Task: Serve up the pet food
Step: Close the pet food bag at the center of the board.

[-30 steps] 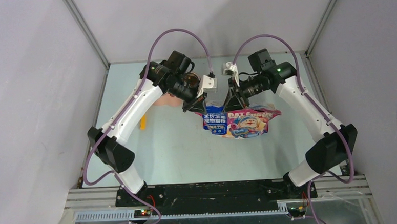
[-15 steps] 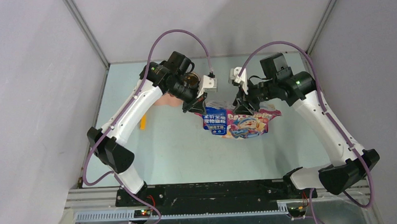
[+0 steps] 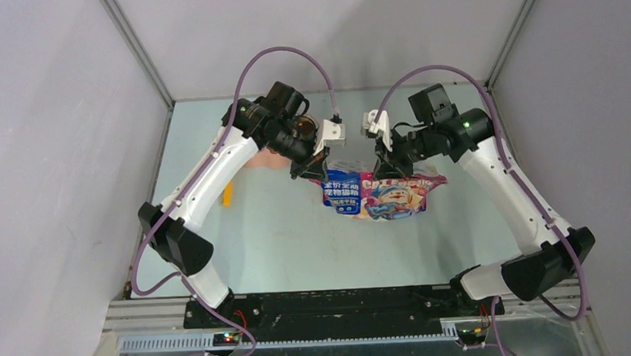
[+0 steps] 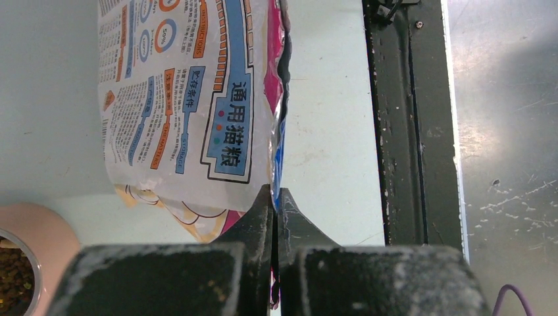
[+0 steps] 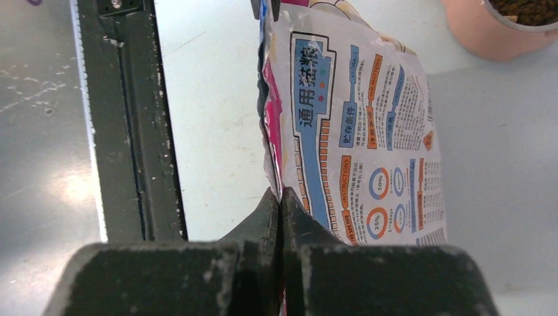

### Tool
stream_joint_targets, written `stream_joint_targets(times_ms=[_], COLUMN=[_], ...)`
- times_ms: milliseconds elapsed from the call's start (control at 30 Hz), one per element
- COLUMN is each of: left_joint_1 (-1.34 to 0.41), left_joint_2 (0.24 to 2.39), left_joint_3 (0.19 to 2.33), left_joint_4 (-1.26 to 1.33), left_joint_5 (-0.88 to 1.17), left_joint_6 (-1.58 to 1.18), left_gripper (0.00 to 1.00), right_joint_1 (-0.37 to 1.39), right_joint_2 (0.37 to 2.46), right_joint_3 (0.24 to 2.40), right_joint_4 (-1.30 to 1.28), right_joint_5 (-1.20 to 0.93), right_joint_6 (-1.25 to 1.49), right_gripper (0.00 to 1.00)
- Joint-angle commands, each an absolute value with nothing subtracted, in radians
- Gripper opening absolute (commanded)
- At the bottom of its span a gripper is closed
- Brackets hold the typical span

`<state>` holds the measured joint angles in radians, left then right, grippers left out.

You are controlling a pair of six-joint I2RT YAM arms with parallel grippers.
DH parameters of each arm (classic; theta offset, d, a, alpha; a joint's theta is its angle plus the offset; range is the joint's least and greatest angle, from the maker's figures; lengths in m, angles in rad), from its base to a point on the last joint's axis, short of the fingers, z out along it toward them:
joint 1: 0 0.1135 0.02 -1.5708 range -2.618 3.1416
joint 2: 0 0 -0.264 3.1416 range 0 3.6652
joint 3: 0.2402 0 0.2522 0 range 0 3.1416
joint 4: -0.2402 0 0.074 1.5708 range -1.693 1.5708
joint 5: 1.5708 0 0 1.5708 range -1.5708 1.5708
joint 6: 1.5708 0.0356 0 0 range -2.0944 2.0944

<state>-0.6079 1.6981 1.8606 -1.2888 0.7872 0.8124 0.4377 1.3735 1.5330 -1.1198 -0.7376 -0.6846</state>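
The glossy blue, pink and white cat food bag (image 3: 382,195) hangs between both grippers above the table's middle. My left gripper (image 3: 318,171) is shut on the bag's left top edge; in the left wrist view the gripper (image 4: 275,194) pinches the bag's (image 4: 191,99) seam. My right gripper (image 3: 387,170) is shut on the top edge further right; in the right wrist view the gripper (image 5: 281,194) pinches the bag (image 5: 355,131). Brown kibble (image 4: 13,276) lies in a steel bowl of the pink feeder (image 4: 39,230), which also shows in the right wrist view (image 5: 487,36).
The pink feeder (image 3: 269,157) sits at the back left, mostly hidden under my left arm. A yellow scoop (image 3: 227,195) lies on the table left of it. The black base plate (image 3: 343,303) runs along the near edge. Grey walls close in both sides.
My right arm's elbow has swung out to the right and its gripper has shifted slightly right along the bag's top edge. The left arm and the bag have hardly moved.
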Motion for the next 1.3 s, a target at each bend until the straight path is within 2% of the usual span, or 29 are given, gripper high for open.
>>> stream_joint_targets(times_ms=[0, 100, 200, 267, 367, 400, 500, 633, 767, 867, 1067, 1133, 1167, 1233, 1267], left_joint_1=[-0.606, -0.606, -0.611, -0.626, -0.663, -0.681, -0.711, -0.724, -0.734, -0.734, -0.732, -0.732, -0.732, -0.733, -0.733], left_joint_2=[1.643, 1.642, 1.640, 1.639, 1.638, 1.641, 1.655, 1.684, 1.706, 1.719, 1.723, 1.735, 1.746, 1.759, 1.762], left_joint_3=[1.854, 1.855, 1.864, 1.874, 1.877, 1.878, 1.892, 1.905, 1.905, 1.913, 1.948, 1.966, 1.971, 1.982, 1.984], left_joint_4=[-1.339, -1.339, -1.333, -1.314, -1.271, -1.261, -1.227, -1.190, -1.135, -1.124, -1.195, -1.199, -1.200, -1.194, -1.183], left_joint_5=[0.769, 0.758, 0.757, 0.745, 0.714, 0.704, 0.689, 0.659, 0.602, 0.594, 0.707, 0.710, 0.709, 0.719, 0.729], left_joint_6=[0.807, 0.812, 0.806, 0.790, 0.766, 0.753, 0.731, 0.691, 0.630, 0.618, 0.680, 0.670, 0.658, 0.644, 0.638], left_gripper=[0.00, 0.00, 0.00, 0.12, 0.37, 0.42, 0.45, 0.41, 0.31, 0.03, 0.00, 0.08, 0.26, 0.41, 0.42], right_joint_1=[0.378, 0.354, 0.351, 0.350, 0.350, 0.350, 0.349, 0.350, 0.350, 0.347, 0.336, 0.336, 0.336, 0.335, 0.335], right_joint_2=[1.432, 1.468, 1.472, 1.457, 1.445, 1.445, 1.445, 1.436, 1.430, 1.431, 1.442, 1.441, 1.440, 1.438, 1.437], right_joint_3=[1.648, 1.724, 1.722, 1.697, 1.677, 1.676, 1.671, 1.656, 1.649, 1.645, 1.646, 1.645, 1.643, 1.640, 1.638], right_joint_4=[-1.274, -1.371, -1.343, -1.284, -1.228, -1.225, -1.207, -1.187, -1.178, -1.179, -1.187, -1.186, -1.185, -1.179, -1.176], right_joint_5=[-0.910, -1.014, -0.995, -0.970, -0.957, -0.958, -0.954, -0.943, -0.952, -0.970, -0.991, -0.993, -0.996, -0.999, -1.000], right_joint_6=[-0.734, -0.767, -0.723, -0.682, -0.646, -0.637, -0.619, -0.596, -0.583, -0.585, -0.595, -0.595, -0.594, -0.590, -0.588], right_gripper=[0.00, 0.00, 0.00, 0.00, 0.00, 0.00, 0.00, 0.00, 0.00, 0.00, 0.00, 0.00, 0.00, 0.00, 0.00])
